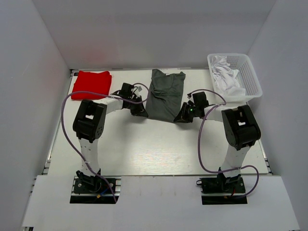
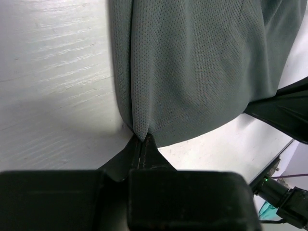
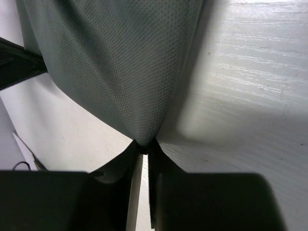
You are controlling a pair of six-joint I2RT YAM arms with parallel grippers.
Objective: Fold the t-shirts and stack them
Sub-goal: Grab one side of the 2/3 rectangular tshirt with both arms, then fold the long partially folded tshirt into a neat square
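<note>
I see a robotics lab cell here: plain white panels (image 1: 33,96) box in a white table (image 1: 154,154), with arm bases (image 1: 94,185) bolted at its near edge.

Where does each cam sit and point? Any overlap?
Top external: above and behind the bases, looking down on the table; left arm, right arm, red shirt, grey t-shirt, basket.
Left wrist: on the left arm, facing along the left gripper, shut on the grey t-shirt's corner.
Right wrist: same, right gripper, shut on the other corner.
Shared: grey t-shirt in all three.
</note>
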